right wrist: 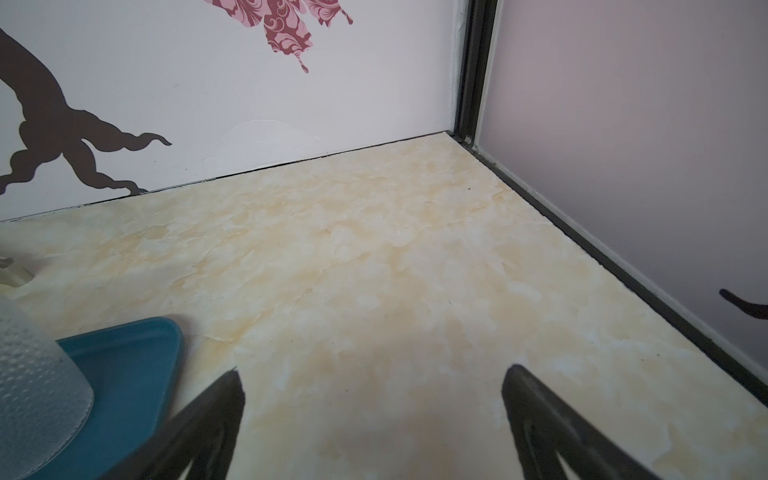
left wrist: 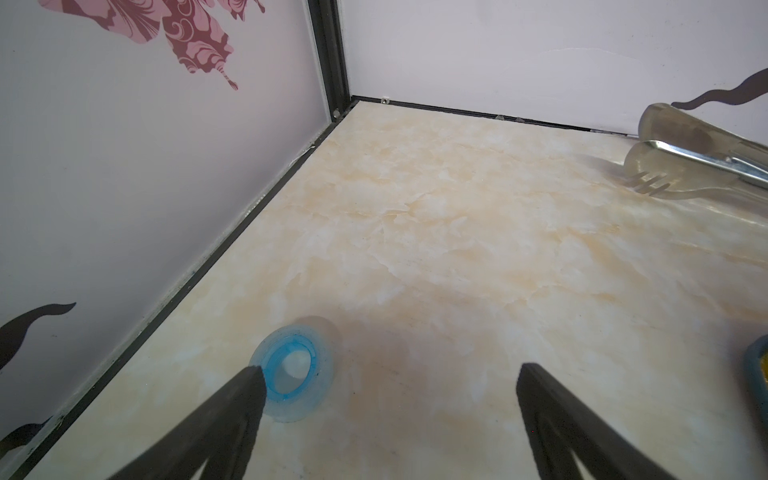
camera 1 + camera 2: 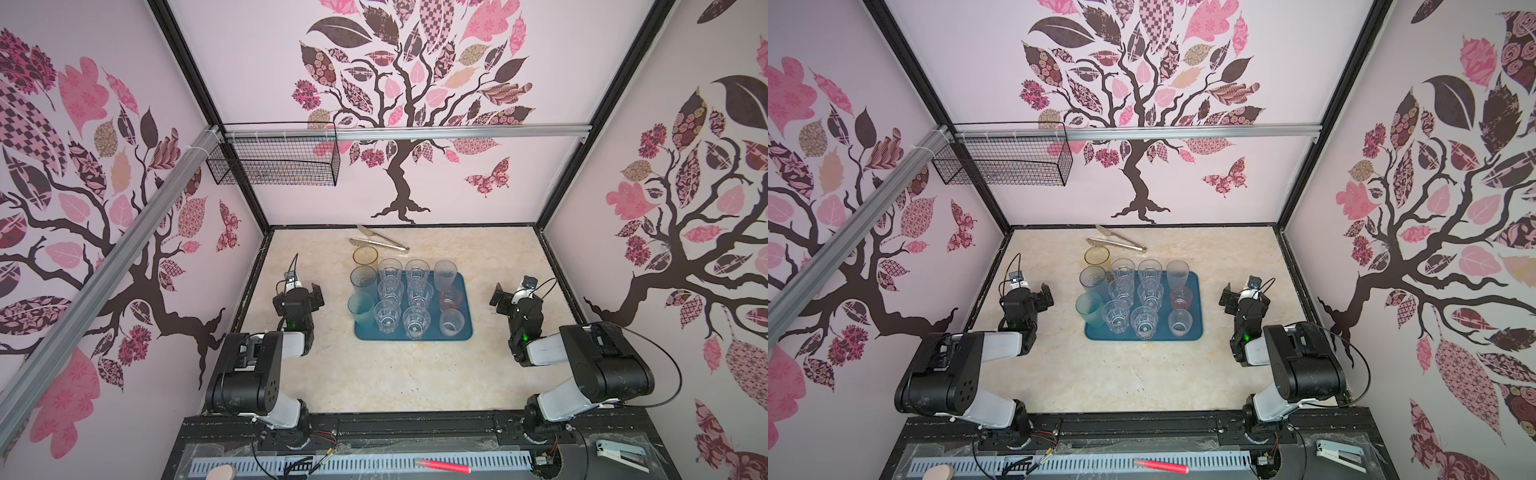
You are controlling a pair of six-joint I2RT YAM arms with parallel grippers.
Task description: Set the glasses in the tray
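Marble-patterned tabletop (image 3: 374,374) is being viewed inside a booth with tree-print walls. The left pincer (image 2: 390,372) is being held wide apart over bare table, with nothing being gripped. The right pincer (image 1: 376,372) is likewise being held released and empty. In both top views the spread of the jaws is hard to make out.

A small blue ring (image 2: 291,374) is being shown just beside one left fingertip in the left wrist view only. Its nature cannot be told.

Twelve glasses (image 3: 419,291) are being counted in both top views, in four columns of three:
- six clear faceted
- one amber
- one grey-blue
- one teal
- one frosted
- one pink
- one plain clear

One tray (image 3: 466,303) is being occupied by the nine on the right. Its left edge is being hidden by the amber, grey-blue and teal column. Whether those three are standing inside the rim cannot be told.

In the right wrist view a tray corner and part of the frosted glass are being shown, both cut off by the frame.

One pair of tongs (image 3: 378,243) is being seen beyond the tray. In the left wrist view it is being cut off at the frame edge.
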